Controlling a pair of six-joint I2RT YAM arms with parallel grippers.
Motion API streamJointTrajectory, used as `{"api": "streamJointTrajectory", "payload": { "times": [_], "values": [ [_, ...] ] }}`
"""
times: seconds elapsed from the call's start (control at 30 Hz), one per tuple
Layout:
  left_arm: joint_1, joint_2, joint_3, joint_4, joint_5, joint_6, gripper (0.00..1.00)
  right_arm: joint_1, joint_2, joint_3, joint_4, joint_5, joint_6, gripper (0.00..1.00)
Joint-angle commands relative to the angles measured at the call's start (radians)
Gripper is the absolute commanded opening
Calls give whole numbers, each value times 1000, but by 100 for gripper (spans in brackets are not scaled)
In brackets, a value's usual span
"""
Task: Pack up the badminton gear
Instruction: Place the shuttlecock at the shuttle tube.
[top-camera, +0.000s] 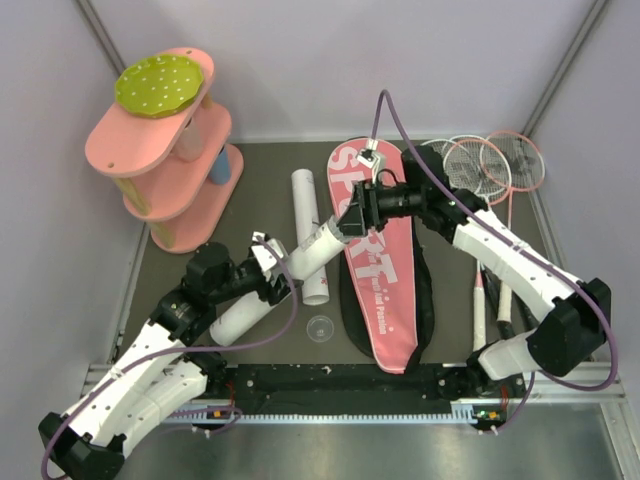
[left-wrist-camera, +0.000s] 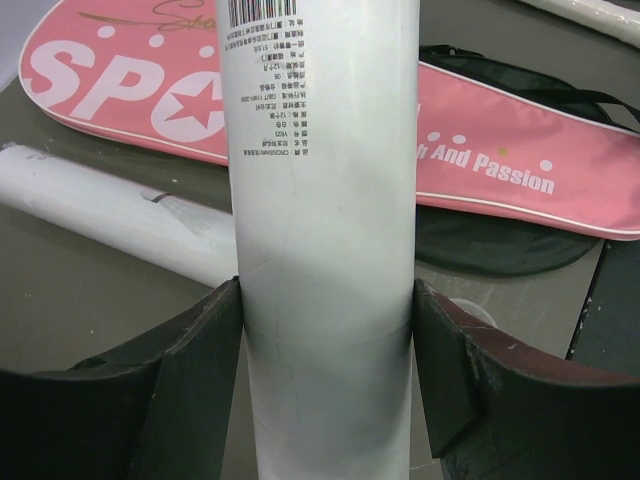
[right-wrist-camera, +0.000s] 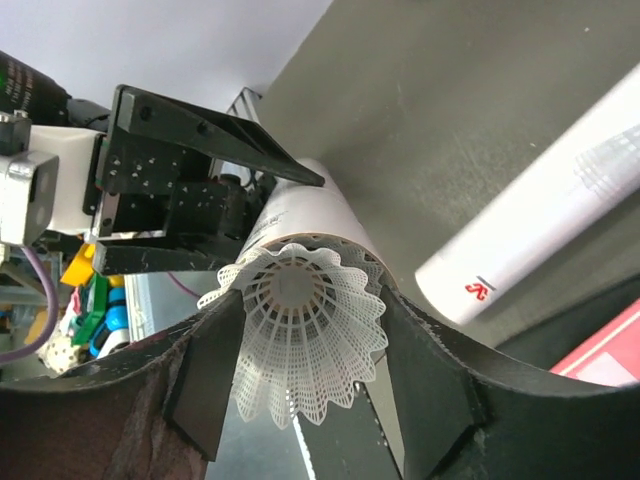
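My left gripper (top-camera: 280, 272) is shut on a long white tube (left-wrist-camera: 320, 200) and holds it tilted off the table, open end toward the right arm. A white mesh-skirted shuttlecock (right-wrist-camera: 305, 330) sits in that mouth, its skirt sticking out. My right gripper (right-wrist-camera: 305, 375) is at the tube's mouth (top-camera: 338, 232), its fingers (right-wrist-camera: 210, 370) spread to either side of the skirt. The pink "SPORT" bag (top-camera: 385, 270) lies flat in the middle. Four rackets (top-camera: 490, 165) lie at the back right. A second tube (top-camera: 305, 195) lies on the table.
A pink tiered shelf (top-camera: 165, 150) with a green dotted disc (top-camera: 160, 85) stands at the back left. A small clear round cap (top-camera: 320, 327) lies near the front edge, left of the bag. Walls close in the table on three sides.
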Motion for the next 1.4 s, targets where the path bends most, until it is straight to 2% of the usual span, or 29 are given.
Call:
{"api": "streamJointTrajectory", "payload": {
  "times": [0.0, 0.4, 0.53, 0.63, 0.77, 0.97, 1.13, 1.17, 1.23, 1.3, 1.33, 1.37],
  "values": [
    [-7, -7, 22, 144, 43, 10, 0, -6, -54, 36, -91, 29, -99, 66],
    [-10, -8, 20, 144, 46, 13, 0, -48, -65, 40, -117, -50, -119, 75],
    [-9, -7, 22, 143, 60, 10, 0, 6, -34, 12, -82, -58, -115, 80],
    [-10, -4, 25, 143, 107, 11, 0, 33, 41, 12, -9, -96, -52, 80],
    [-15, -13, 20, 144, 135, 11, 0, 75, 128, 26, -12, -109, -50, 80],
    [-18, -14, 23, 144, 123, 14, 0, 93, 124, 10, -14, -58, -49, 80],
    [-18, -8, 23, 141, 77, 8, 0, 60, 17, 18, 3, 3, -54, 80],
    [-18, -10, 22, 143, 30, 5, 0, 41, -20, 1, 24, 18, -23, 81],
    [-18, -8, 23, 135, -18, 7, 0, -29, -147, -79, 87, 64, 5, 82],
    [-18, 2, 31, 125, -93, 5, 0, -96, -238, -155, 185, 153, 54, 87],
    [-18, 7, 37, 120, -118, 7, 0, -112, -284, -216, 199, 181, 65, 92],
    [-18, 13, 39, 114, -168, 5, 0, -120, -348, -239, 201, 208, 66, 93]
  ]
}}
